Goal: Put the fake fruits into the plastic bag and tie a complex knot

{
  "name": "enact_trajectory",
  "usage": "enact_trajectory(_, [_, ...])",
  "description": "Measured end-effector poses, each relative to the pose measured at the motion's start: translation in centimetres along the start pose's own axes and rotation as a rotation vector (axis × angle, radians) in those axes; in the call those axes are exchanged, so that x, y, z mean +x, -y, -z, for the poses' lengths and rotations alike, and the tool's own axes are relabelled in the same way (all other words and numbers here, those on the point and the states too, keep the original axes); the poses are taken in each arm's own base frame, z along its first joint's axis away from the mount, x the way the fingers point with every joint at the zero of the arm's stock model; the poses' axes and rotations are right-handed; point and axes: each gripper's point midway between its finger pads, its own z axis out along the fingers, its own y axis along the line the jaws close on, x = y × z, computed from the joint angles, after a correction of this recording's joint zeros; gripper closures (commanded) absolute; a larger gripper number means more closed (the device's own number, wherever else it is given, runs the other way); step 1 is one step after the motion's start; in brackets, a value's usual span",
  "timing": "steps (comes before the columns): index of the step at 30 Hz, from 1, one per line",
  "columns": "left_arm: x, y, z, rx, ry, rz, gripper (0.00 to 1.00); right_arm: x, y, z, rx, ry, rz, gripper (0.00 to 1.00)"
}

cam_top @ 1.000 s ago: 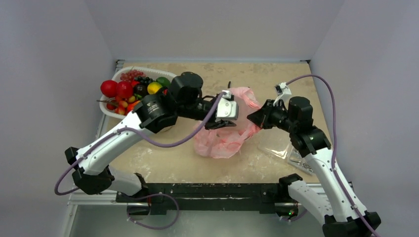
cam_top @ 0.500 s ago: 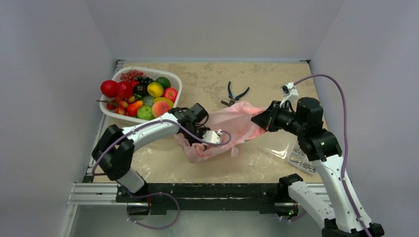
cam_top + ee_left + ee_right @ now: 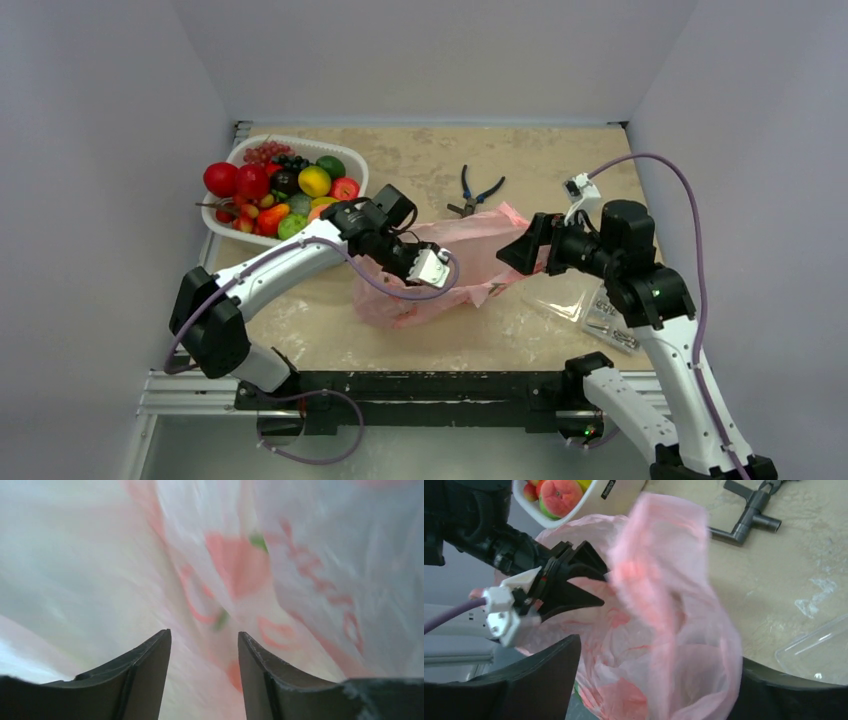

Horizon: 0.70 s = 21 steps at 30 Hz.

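Tabletop workspace. The beige table (image 3: pixel 420 170) is carrying every item; the two arms are reaching in from its near edge toward the middle.

The plastic bag (image 3: pixel 470 255), pink and crinkled, is lying slumped on the table's middle, between the two grippers. Its left end is spreading under the left arm's wrist, and its right end is rising toward the right gripper. In the left wrist view its film is filling the picture, blurred, with red and green marks on it.

The white basket (image 3: pixel 300 140) is sitting at the far left corner, right next to the bag. The fake fruits (image 3: pixel 255 180) are lying heaped in the basket: red, yellow, green, orange and dark pieces, with grape clusters at its far side.

A clear box of hardware (image 3: pixel 590 300) is lying flat at the near right, under the right arm.

The pliers (image 3: pixel 478 190) are lying on the far side of the pink bag, just beyond its edge, their handles spread.

The left gripper (image 3: pixel 204 636) is pressing against the bag's left part, its fingers standing apart with film showing in the gap.

The right gripper (image 3: pixel 512 245) is hovering at the bag's right end, its fingers spread wide and a blurred fold of film hanging between them.
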Motion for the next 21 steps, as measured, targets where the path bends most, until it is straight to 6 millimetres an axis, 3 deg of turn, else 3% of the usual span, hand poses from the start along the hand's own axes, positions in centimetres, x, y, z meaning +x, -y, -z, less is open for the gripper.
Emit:
enact_trajectory(2, [-2.9, -0.5, 0.5, 0.001, 0.067, -0.071, 0.58, -0.1, 0.0, 0.0, -0.006, 0.003, 0.030, 0.01])
enact_trajectory(4, [-4.4, 0.0, 0.4, 0.031, 0.103, -0.123, 0.59, -0.5, 0.2, -0.1, 0.004, 0.011, 0.062, 0.01])
enact_trajectory(10, [-3.4, 1.8, -0.9, 0.122, 0.097, -0.135, 0.59, -1.1, 1.1, -1.1, 0.024, 0.009, 0.163, 0.01])
enact_trajectory(15, [-3.4, 1.7, -1.3, 0.114, 0.110, -0.141, 0.58, -1.1, 1.6, -3.2, 0.014, -0.031, 0.217, 0.01])
enact_trajectory(21, [-4.1, 0.9, -1.0, 0.069, 0.132, -0.168, 0.56, 0.2, -1.9, -5.4, -0.149, -0.043, 0.310, 0.01])
